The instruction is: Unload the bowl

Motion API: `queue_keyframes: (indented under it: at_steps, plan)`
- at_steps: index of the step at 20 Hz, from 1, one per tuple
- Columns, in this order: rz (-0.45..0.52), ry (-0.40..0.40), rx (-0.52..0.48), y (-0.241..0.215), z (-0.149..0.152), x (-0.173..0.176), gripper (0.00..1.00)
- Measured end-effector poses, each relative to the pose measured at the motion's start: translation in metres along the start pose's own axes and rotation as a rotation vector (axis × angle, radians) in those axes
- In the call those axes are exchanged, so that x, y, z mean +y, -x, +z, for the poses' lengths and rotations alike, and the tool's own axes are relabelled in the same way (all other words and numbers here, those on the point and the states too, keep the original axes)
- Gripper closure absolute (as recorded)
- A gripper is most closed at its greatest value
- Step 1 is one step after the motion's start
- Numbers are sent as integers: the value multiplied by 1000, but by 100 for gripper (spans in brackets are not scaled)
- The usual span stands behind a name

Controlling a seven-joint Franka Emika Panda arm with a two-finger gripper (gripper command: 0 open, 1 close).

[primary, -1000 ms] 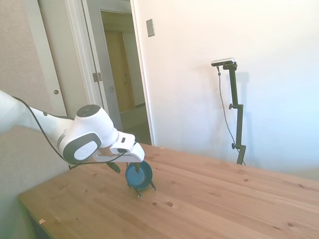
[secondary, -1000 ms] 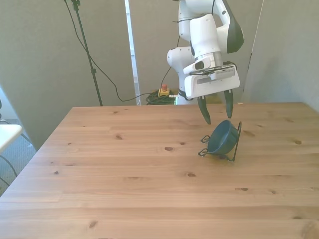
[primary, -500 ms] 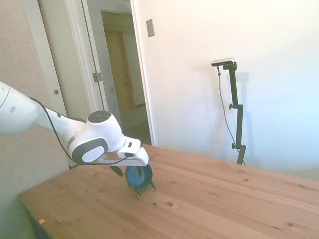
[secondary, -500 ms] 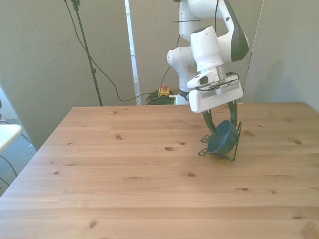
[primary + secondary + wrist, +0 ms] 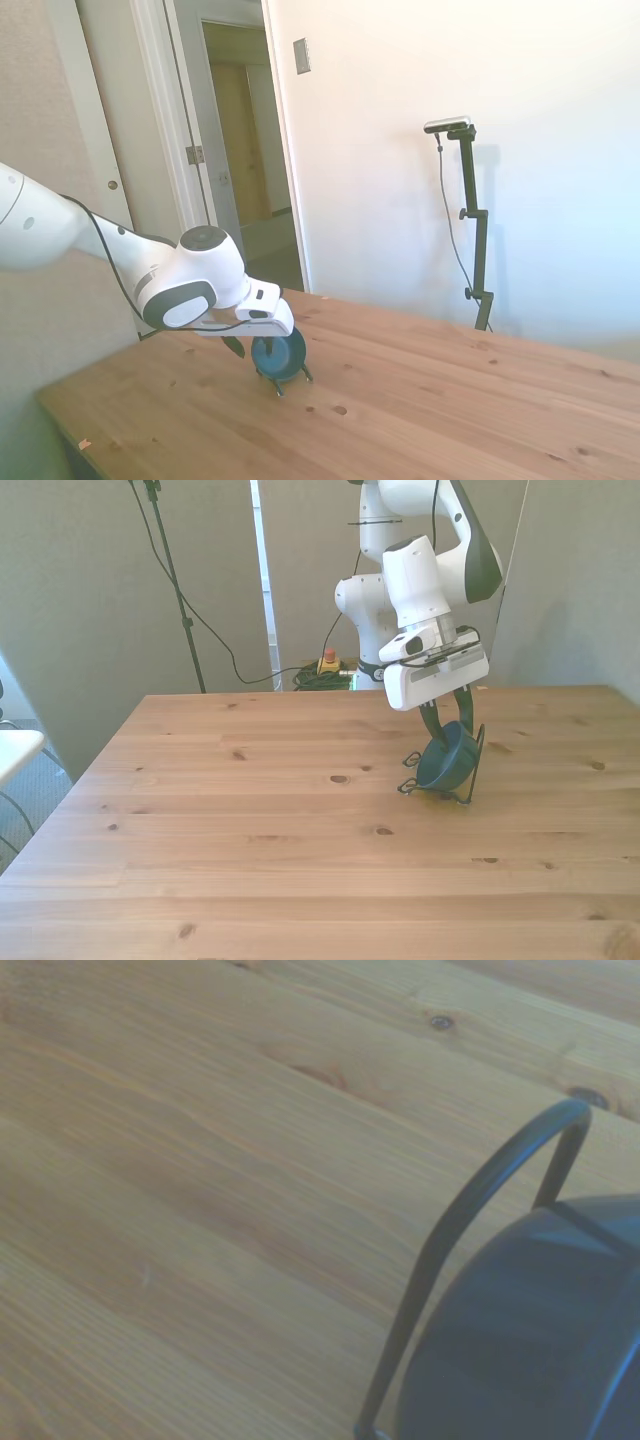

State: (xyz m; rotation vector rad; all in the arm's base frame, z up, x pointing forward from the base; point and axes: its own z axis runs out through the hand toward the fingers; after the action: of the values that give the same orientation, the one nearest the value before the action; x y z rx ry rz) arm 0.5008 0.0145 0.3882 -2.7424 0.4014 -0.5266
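— Dark blue, that bowl; where does it sit?
— On its edge in a thin black wire rack, over toward the front view's right on the wooden surface. Its hollow side faces the front view's left, and the rack's hoop rises just behind it.
— And the pincer?
— Down at the bowl's upper rim, hanging from the white arm. Its two dark fingers stand one to each side of the rim, well apart.
— Gripping it?
— The fingers are still apart, not closed onto the rim; the bowl rests in the rack all the same.
— What does the side view give?
— The wrist low over the bowl, hiding its top, with the rack's feet on the wood.
— The wrist view?
— A blurred blue curve of bowl with one black wire arching beside it, bare planks beyond.
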Motion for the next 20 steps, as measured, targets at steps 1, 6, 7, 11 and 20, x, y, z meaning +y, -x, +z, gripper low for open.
queue_keyframes:
  at_steps: [1, 6, 7, 11, 20]
  plan:
    - [-1, -2, -1, 0, -1, 0, 100]
    - [1, -17, -15, 1, -5, -1, 100]
    - [1, -18, -14, 1, -7, 0, 100]
    - [2, -22, -21, 1, -10, 0, 100]
    - [-9, -67, -25, 1, -28, -2, 100]
